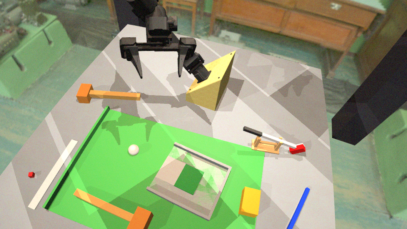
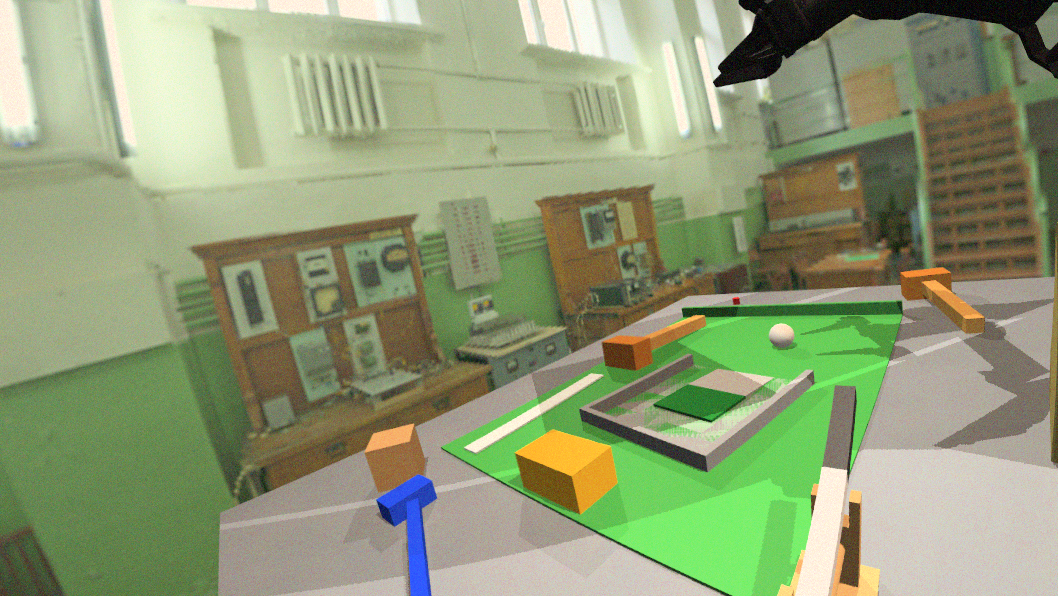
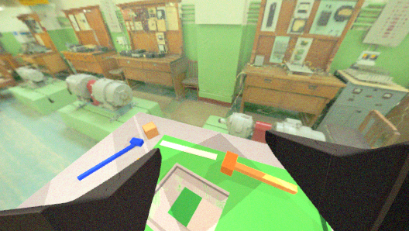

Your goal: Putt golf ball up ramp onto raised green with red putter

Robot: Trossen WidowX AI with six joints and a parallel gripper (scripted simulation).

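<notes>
We see the hand [image 1: 160, 65] spread wide and empty, high above the table's [image 1: 284, 113] far side. The red putter [image 1: 274, 139] rests on its wooden stand [image 1: 266, 145], well apart to the right. The golf ball [image 1: 133, 149] sits on the green mat [image 1: 114, 173], probably untouched.
</notes>
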